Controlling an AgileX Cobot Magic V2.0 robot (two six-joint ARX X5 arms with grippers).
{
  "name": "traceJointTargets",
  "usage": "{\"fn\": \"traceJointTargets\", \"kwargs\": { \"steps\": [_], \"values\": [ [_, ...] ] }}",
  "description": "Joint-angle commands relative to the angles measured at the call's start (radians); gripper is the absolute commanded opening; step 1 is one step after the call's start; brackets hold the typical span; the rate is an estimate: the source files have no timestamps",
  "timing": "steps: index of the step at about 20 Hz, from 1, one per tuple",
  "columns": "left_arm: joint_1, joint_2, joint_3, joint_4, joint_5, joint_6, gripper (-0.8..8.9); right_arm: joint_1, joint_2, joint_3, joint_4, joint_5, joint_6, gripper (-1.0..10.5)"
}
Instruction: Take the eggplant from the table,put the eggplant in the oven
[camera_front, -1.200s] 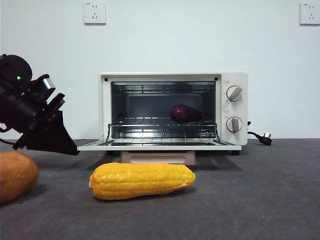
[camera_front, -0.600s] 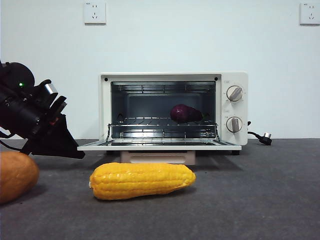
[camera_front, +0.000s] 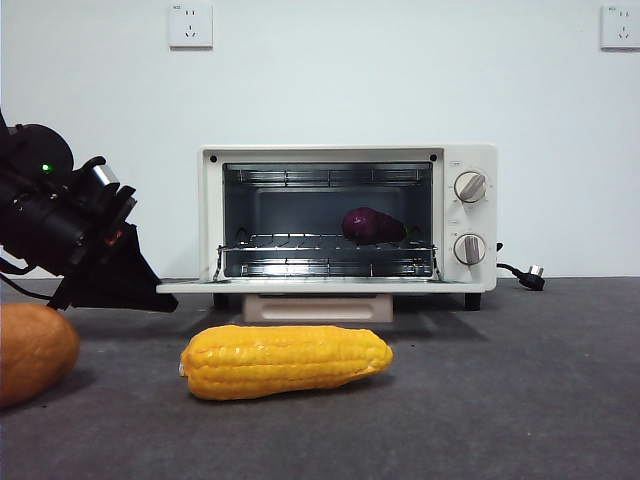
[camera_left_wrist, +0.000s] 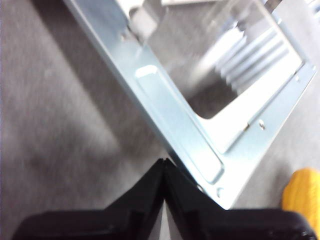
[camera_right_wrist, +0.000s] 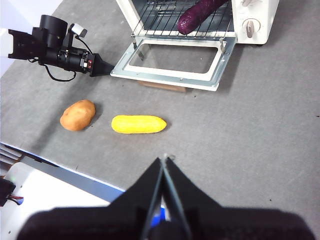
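The dark purple eggplant (camera_front: 372, 226) lies on the wire rack inside the cream-white oven (camera_front: 465, 165), toward its right side; the right wrist view shows the eggplant (camera_right_wrist: 200, 14) the same way. The oven door (camera_front: 320, 286) hangs open, flat and level. My left gripper (camera_front: 165, 300) is shut and empty, its tip against the door's left corner, close under the metal door frame (camera_left_wrist: 200, 145) in its own view. My right gripper (camera_right_wrist: 165, 159) is shut, empty and held high above the grey table (camera_front: 520, 380).
A yellow corn cob (camera_front: 285, 360) lies on the table in front of the oven. An orange-brown rounded vegetable (camera_front: 35, 350) sits at the left edge, below the left arm. The oven's cord and plug (camera_front: 525, 275) trail off to its right.
My left gripper has slid right, from short of the door to its left corner. The door's front edge stands slightly higher. The eggplant has stayed on the rack.
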Motion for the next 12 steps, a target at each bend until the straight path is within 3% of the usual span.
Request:
{"fn": "traceJointTargets", "kwargs": {
  "steps": [1,7,12],
  "values": [
    [-0.010,0.008,-0.003,0.073,0.079,-0.068,-0.07,0.002,-0.003,0.000,-0.024,0.002,0.006,-0.1],
    [-0.014,0.008,-0.003,0.119,0.079,-0.102,-0.07,0.002,-0.003,0.000,-0.023,0.002,0.006,-0.1],
    [-0.012,0.008,-0.002,0.248,0.103,-0.221,-0.07,0.002,-0.003,0.000,-0.024,0.002,0.006,-0.1]
  ]
}}
